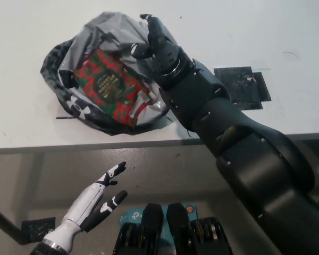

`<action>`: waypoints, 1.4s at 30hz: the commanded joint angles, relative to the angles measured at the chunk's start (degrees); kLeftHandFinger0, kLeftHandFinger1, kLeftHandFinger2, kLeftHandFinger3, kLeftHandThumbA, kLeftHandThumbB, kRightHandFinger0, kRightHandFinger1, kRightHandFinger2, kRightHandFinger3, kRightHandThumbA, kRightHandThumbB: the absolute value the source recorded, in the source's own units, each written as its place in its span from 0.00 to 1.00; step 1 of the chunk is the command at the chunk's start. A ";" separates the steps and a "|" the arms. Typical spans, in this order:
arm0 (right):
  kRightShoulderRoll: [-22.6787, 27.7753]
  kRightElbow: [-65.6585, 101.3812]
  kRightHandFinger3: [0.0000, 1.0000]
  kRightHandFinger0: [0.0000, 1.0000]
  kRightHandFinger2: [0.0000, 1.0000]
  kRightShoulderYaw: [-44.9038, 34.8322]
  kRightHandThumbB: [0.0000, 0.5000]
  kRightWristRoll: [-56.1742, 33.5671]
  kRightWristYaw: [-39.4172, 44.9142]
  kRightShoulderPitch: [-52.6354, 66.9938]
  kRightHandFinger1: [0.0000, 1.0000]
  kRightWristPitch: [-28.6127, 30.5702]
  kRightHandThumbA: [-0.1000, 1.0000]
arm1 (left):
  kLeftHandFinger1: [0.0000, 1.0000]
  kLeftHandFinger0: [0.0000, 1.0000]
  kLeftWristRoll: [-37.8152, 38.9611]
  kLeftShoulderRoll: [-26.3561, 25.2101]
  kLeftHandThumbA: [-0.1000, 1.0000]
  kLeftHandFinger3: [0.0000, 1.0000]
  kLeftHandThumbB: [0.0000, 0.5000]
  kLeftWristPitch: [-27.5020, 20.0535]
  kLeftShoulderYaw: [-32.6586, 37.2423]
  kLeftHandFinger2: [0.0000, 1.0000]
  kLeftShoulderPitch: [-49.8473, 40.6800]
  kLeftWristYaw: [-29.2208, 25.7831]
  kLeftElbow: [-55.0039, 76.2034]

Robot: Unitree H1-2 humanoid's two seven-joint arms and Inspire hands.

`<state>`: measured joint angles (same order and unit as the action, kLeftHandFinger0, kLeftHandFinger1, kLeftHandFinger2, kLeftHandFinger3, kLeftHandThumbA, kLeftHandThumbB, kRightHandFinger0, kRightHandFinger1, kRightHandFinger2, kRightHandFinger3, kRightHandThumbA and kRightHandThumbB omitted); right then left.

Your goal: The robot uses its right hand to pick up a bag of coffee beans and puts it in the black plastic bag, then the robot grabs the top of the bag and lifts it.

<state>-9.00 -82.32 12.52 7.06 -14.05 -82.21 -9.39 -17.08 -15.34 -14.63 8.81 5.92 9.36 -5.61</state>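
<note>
The white left hand (93,204) rests low, fingers apart. One black plastic bag (90,69) sits on the tabletop (255,37) with one coffee bean bag (109,87) inside. The black right hand (155,45) seems clamped on its top edge; it should squeeze firmly and lift straight up.

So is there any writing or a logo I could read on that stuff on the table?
Black plastic bag: a white Under Armour logo, a symbol with no letters.
Bag of coffee beans: a dark round label with gold print, too small to read.
Black patch on the table: no text visible.
</note>
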 commanded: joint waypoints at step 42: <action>5.44 0.49 1.00 1.00 1.00 2.28 0.90 4.54 9.02 0.84 1.00 -0.37 0.95 | 1.00 0.92 -0.49 -1.91 1.00 1.00 0.54 -0.38 0.62 1.00 1.76 1.04 1.60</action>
<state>-4.37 -82.40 16.81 13.45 -11.52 -79.35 -9.20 -17.13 -15.93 -14.64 9.06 6.39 9.54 -5.61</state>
